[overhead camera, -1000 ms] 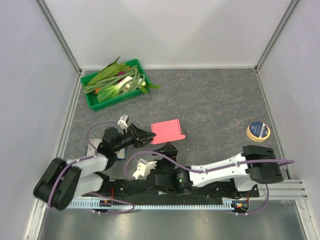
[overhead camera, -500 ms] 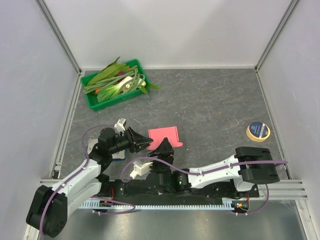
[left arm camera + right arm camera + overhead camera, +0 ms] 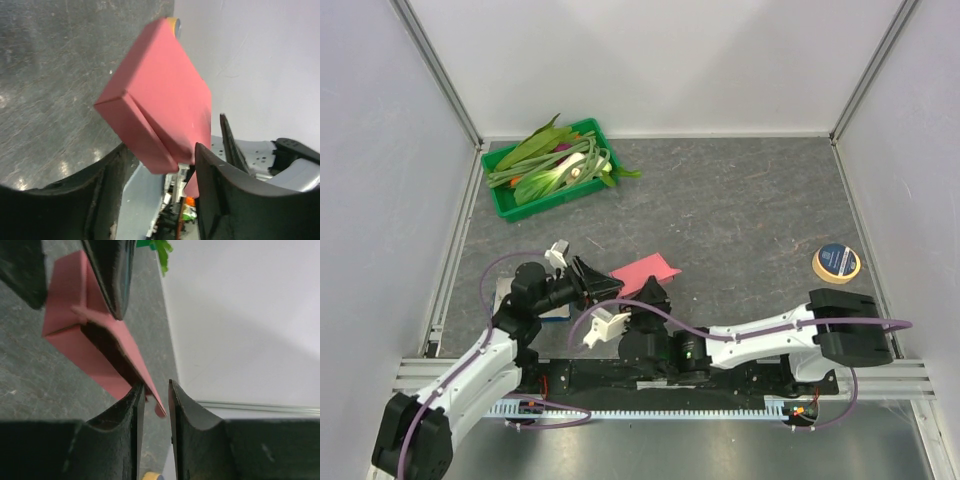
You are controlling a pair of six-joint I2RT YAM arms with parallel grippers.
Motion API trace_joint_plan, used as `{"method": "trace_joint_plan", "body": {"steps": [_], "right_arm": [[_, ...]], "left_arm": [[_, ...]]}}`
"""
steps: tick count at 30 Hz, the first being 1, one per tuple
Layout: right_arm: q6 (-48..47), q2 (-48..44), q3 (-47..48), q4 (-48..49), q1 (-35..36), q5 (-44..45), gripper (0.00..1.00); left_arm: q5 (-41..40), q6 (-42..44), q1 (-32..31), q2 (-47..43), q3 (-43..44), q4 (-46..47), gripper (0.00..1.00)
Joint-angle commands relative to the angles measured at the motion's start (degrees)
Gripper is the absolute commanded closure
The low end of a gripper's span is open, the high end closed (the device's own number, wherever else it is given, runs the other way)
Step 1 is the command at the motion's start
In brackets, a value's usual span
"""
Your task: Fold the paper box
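The box (image 3: 645,270) is seen near the worktop's (image 3: 750,200) near edge, left of the middle, between the two grippers. It is partly folded, a flat pink-red face uppermost and a narrow side wall turned down along one edge. It lies tilted rather than flat.

The left gripper (image 3: 617,285) is pointed at the box from the left. In its wrist view the jaws stand apart on either side of the box's near corner, and a slit of background is visible between one finger (image 3: 115,170) and the card. No firm grip is shown there.

The right gripper (image 3: 653,288) is pointed at the box from the near side. In its wrist view the jaws are drawn narrow, and the thin edge of a flap is seen between the fingertips (image 3: 137,395).

A green tray (image 3: 502,207) of greens (image 3: 550,160) is set at the far left corner. A tape roll (image 3: 837,262) is placed by the right edge, well apart from the box.
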Motion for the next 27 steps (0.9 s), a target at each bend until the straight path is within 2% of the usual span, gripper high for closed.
{"method": "trace_joint_plan", "body": {"steps": [1, 2, 3, 6, 9, 10, 13, 15, 16, 20, 21, 23, 25, 27], "right_arm": [[12.09, -5.16, 2.38, -9.98, -2.63, -7.99, 0.69], [14.19, -6.12, 3.16, -15.83, -3.33, -10.45, 0.7], [16.13, -6.22, 4.13, -17.62, -4.99, -13.87, 0.74], [21.24, -6.74, 5.8, -23.87, -8.33, -20.47, 0.79], [24.76, -6.57, 6.51, -26.87, -10.8, -26.02, 0.83], [25.28, -6.83, 6.6, -26.96, -11.33, -29.51, 0.83], [27.4, -6.66, 7.74, -29.15, -13.53, -32.18, 0.82], [27.84, -6.13, 7.31, -29.25, -13.79, -32.88, 0.75], [28.71, -6.22, 7.39, -28.81, -14.58, -33.67, 0.59], [39.51, -6.74, 9.58, -27.67, -22.38, -38.75, 0.56], [46.92, -6.92, 10.63, -27.75, -23.97, -40.61, 0.54], [52.6, -6.92, 11.25, -28.89, -28.18, -42.64, 0.41], [59.62, -7.09, 11.96, -30.29, -31.18, -47.28, 0.31], [62.89, -6.84, 10.91, -29.6, -36.36, -53.33, 0.27]], "left_arm": [[-2.47, 11.89, -0.07, -6.06, 4.44, -10.6, 0.34], [-5.26, 16.09, -0.15, -7.12, 5.33, -13.06, 0.33], [-7.12, 17.87, -0.07, -10.0, 6.9, -19.0, 0.29], [-12.92, 21.58, 0.02, -14.84, 7.53, -24.58, 0.25], [-15.31, 22.46, -0.06, -19.78, 6.31, -24.35, 0.25], [-15.05, 21.85, 0.02, -19.7, 5.26, -22.95, 0.26], [-14.17, 23.5, 0.02, -17.24, 4.98, -24.59, 0.26], [-14.17, 24.22, 0.02, -17.32, 4.55, -25.04, 0.26], [-14.78, 24.31, 0.02, -17.76, 4.63, -26.35, 0.27], [-19.17, 23.87, -0.06, -21.98, 4.46, -28.2, 0.27], [-19.35, 23.52, 0.02, -21.63, 4.63, -28.12, 0.26], [-18.92, 23.52, 0.02, -19.62, 5.16, -27.33, 0.26], [-19.35, 24.13, 0.02, -13.83, 7.08, -28.46, 0.25], [-20.93, 24.39, 0.02, -8.56, 8.75, -30.74, 0.25]]}}
